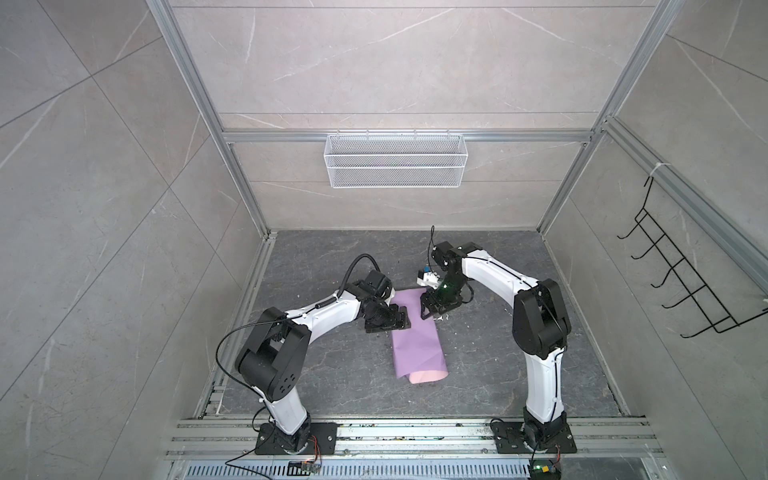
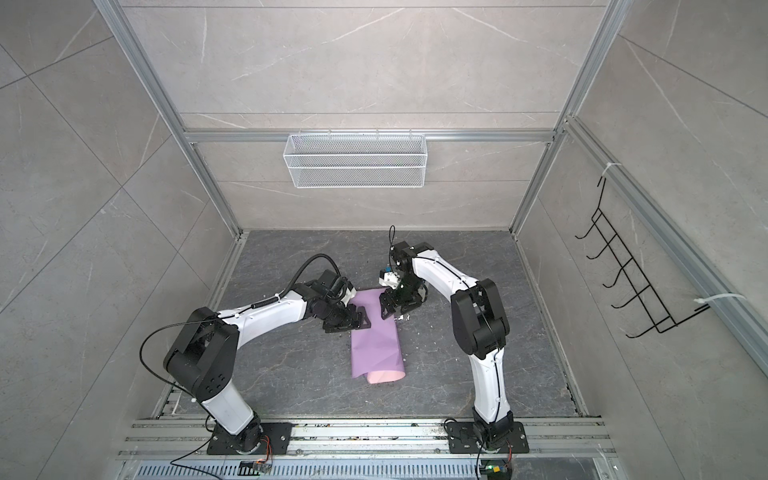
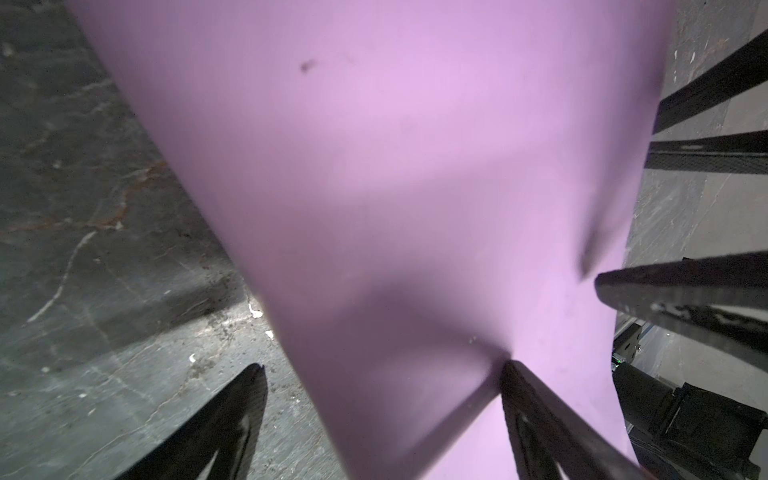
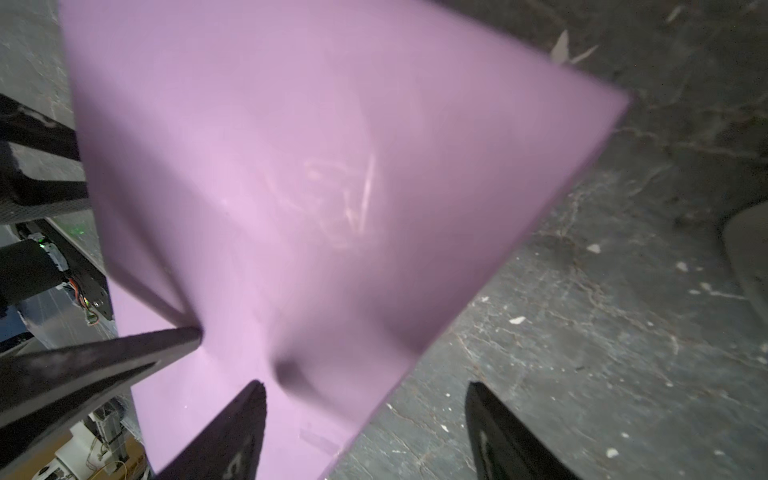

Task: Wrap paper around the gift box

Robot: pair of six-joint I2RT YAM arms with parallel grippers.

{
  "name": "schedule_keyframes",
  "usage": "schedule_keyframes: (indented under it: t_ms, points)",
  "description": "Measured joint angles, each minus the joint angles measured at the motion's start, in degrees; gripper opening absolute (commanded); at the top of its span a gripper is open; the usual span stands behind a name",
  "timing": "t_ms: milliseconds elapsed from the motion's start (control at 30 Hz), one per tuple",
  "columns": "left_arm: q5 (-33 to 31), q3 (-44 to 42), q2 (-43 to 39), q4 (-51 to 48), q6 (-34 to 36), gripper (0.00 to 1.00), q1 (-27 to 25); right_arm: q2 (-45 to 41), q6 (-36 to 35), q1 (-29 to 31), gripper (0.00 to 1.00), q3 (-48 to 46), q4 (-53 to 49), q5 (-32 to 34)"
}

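The paper [image 1: 415, 336] lies in the middle of the dark table [image 1: 478, 374], lilac face up and folded into a long, slightly humped strip. At its end nearest the arm bases it curls over, showing the pale pink face [image 1: 428, 376]. Whether the gift box lies under it cannot be told.

The left gripper [image 1: 102, 326] sits at the paper's left edge, near its far end. In the left wrist view it [image 3: 384, 365] stands wide apart and straddles that edge. One finger [image 3: 232, 424] hangs over bare table, and the other [image 3: 540, 415] has its tip on the lilac sheet, where a crease and a shadow gather. Nothing is clamped between them.

The right gripper [image 1: 428, 313] is at the paper's far right corner. Its wrist view shows it [image 4: 365, 384] spread apart too — one finger [image 4: 232, 432] over the paper, the other [image 4: 507, 432] over the table beside the paper's edge — and it holds nothing. Whether the finger over the paper touches it cannot be told.

In both top views the two grippers face each other across the paper's far end, close but apart.
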Motion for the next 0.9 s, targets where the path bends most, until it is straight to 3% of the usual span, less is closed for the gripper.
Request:
schedule_keyframes:
  t_ms: [133, 300, 533, 700, 900]
  points:
    - [0.0, 0.0, 0.0, 0.0, 0.0, 0.89, 0.0, -4.74, 1.9, -3.19, 0.78, -3.3, 2.97, -2.23]
    - [0.0, 0.0, 0.0, 0.0, 0.0, 0.89, 0.0, -16.48, 6.54, -5.2, 0.77, -10.16, 8.13, -2.58]
    - [0.0, 0.0, 0.0, 0.02, 0.0, 0.89, 0.0, -32.61, 16.24, 0.31, 0.71, -25.77, 16.44, -0.39]
    - [-0.02, 0.0, 0.0, 0.02, 0.0, 0.89, 0.0, -33.42, 22.25, 6.19, 0.65, -31.39, 22.99, 1.42]
    - [0.0, 0.0, 0.0, 0.02, 0.0, 0.89, 0.0, -30.32, 26.32, 6.91, 0.61, -32.54, 29.68, 2.97]
